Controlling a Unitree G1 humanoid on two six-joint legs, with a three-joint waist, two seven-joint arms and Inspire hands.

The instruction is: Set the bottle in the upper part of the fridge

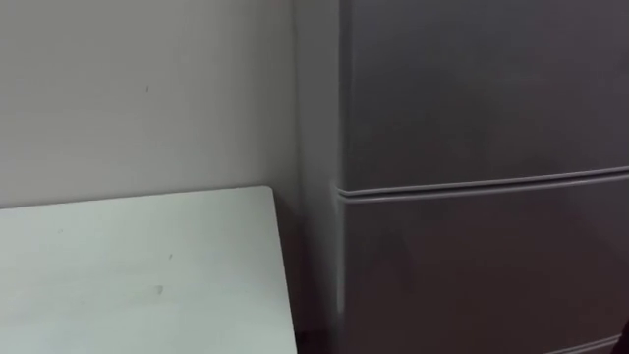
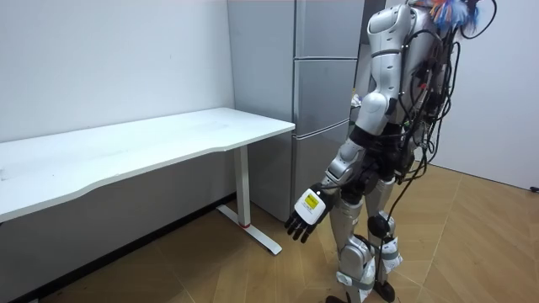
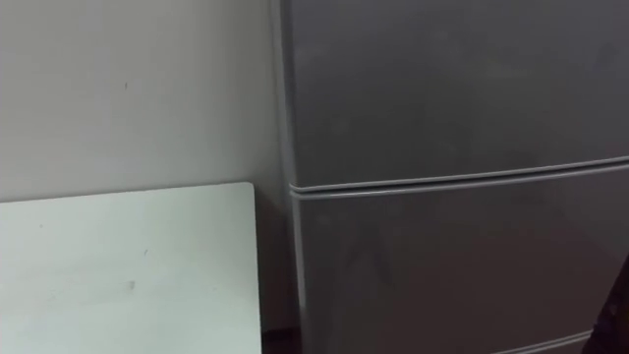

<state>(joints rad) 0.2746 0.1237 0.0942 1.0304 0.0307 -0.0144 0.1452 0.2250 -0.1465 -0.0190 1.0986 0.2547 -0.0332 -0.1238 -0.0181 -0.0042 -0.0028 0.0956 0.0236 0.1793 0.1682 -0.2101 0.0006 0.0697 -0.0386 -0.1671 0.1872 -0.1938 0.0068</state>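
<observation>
Left hand hangs with fingers relaxed, holding nothing; upper fridge door, shut, above and ahead of it, probably stiff on its seal, so pull at its edge.

The fridge is cut off at the eye views' top, right and bottom edges; the desk at left and bottom.
</observation>
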